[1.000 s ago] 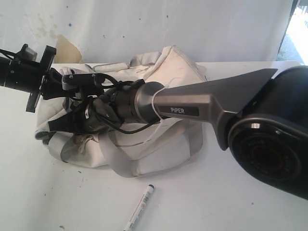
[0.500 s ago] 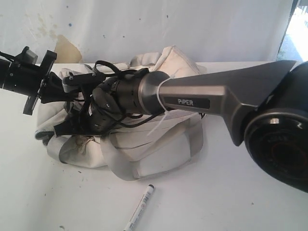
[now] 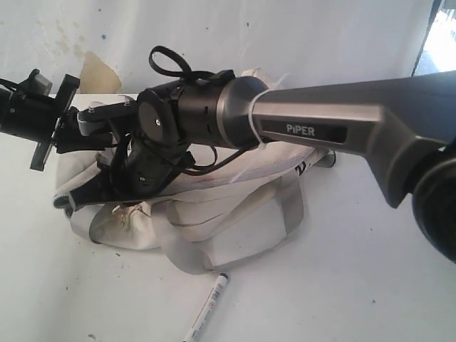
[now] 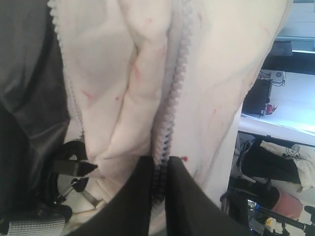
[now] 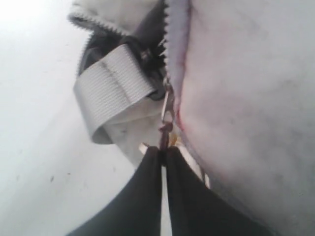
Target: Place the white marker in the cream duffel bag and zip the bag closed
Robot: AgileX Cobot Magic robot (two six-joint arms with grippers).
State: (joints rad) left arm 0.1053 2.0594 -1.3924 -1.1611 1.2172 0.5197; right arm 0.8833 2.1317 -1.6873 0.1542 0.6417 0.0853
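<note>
Right claw [image 5: 162,153] pinches the zipper pull [image 5: 168,109]; left claw [image 4: 158,166] clamps the cream duffel bag [image 3: 242,228]. The white marker [image 3: 206,308] is cropped at bottom.

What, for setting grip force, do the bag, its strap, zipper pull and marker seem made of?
The cream duffel bag: soft matte woven fabric, creased and stained. Its strap: grey ribbed webbing. The zipper pull: probably metal, slight sheen. The white marker: likely smooth plastic, dark cap.
</note>
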